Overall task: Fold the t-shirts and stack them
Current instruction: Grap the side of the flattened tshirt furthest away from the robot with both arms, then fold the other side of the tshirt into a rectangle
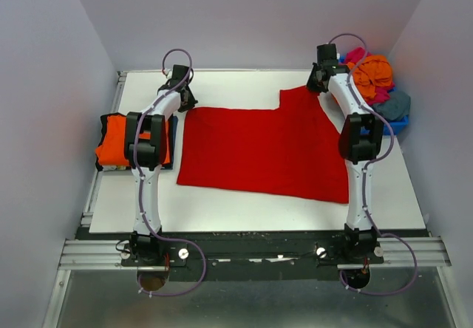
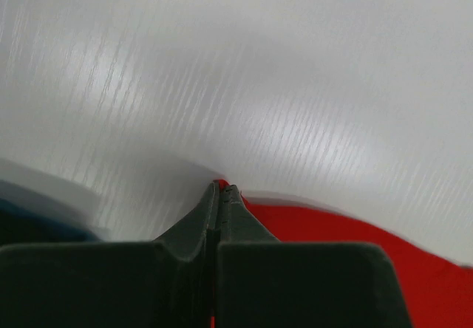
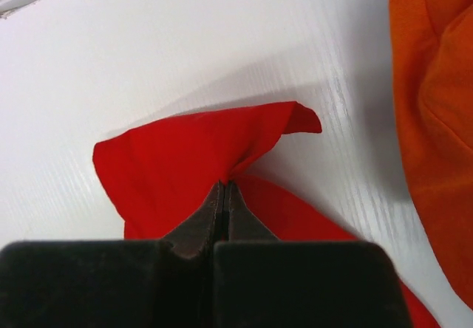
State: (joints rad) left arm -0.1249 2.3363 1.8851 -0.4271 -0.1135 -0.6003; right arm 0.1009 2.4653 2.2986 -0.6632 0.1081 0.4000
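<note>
The red t-shirt [image 1: 259, 151] lies spread flat on the white table [image 1: 222, 210]. My left gripper [image 1: 182, 100] is at its far left corner, jaws shut, with a sliver of red cloth [image 2: 332, 228] pinched at the tips [image 2: 222, 188]. My right gripper [image 1: 319, 84] is at the shirt's far right corner. In the right wrist view it [image 3: 224, 184] is shut on a bunched fold of the red cloth [image 3: 185, 158], which lifts slightly off the table. A folded orange t-shirt [image 1: 118, 142] rests on dark cloth at the table's left edge.
A heap of orange [image 1: 373, 73], magenta [image 1: 357, 53] and grey-blue [image 1: 395, 105] t-shirts fills the blue bin [image 1: 399, 126] at the back right, close to my right gripper. Orange cloth [image 3: 436, 121] shows beside the right fingers. Grey walls enclose the table.
</note>
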